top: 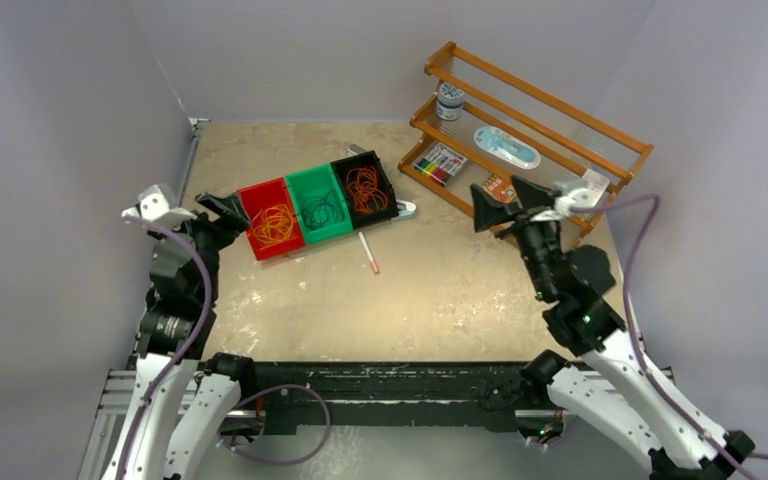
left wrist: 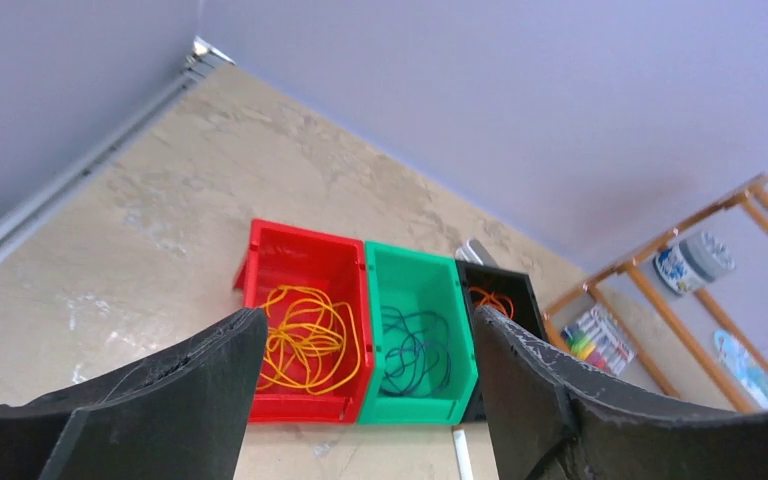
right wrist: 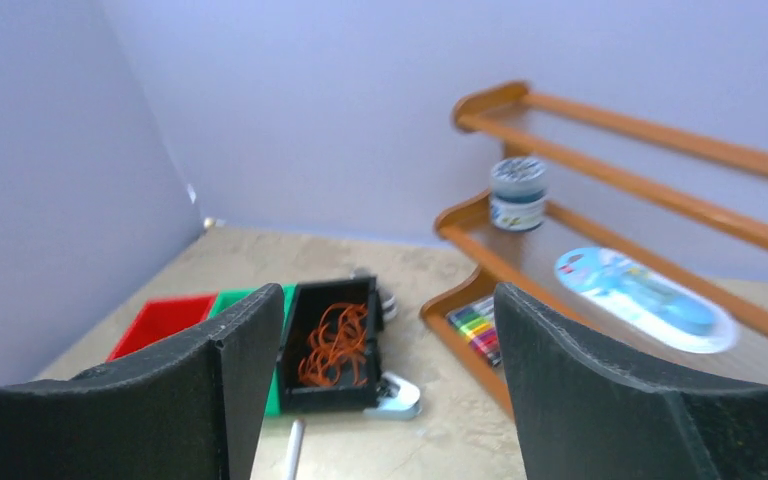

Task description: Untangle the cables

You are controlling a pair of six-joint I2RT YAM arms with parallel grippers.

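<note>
**Both hands wide and empty, 3 cables in 3 bins**

The left hand [top: 222, 208] stands with its 2 fingers spread wide and nothing between them. In its wrist view the gap frames the bins beyond. It is raised high above the table, short of the red bin [left wrist: 305, 238]. It does not touch that bin.

The right hand [top: 495, 205] is also spread wide and grips nothing. It is raised near the front of the wooden rack [top: 560, 100], well apart from the bins.

The 3 bins lie side by side in a slanted row on the table [top: 440, 300]. Each holds 1 loose coil:
- The yellow-orange cable [left wrist: 310, 340] lies in the red bin.
- The dark cable [left wrist: 415, 350] lies in the green bin [left wrist: 415, 265] in the middle.
- The red-orange cable [right wrist: 335, 340] lies in the black bin [right wrist: 328, 290] at the right end.

No coil crosses into a neighbouring bin.

A white pen [top: 369, 254] lies on the table just in front of the row. On the rack are a small jar [top: 450, 100], a blue package [top: 507, 147] and a set of coloured markers [top: 440, 163].
</note>
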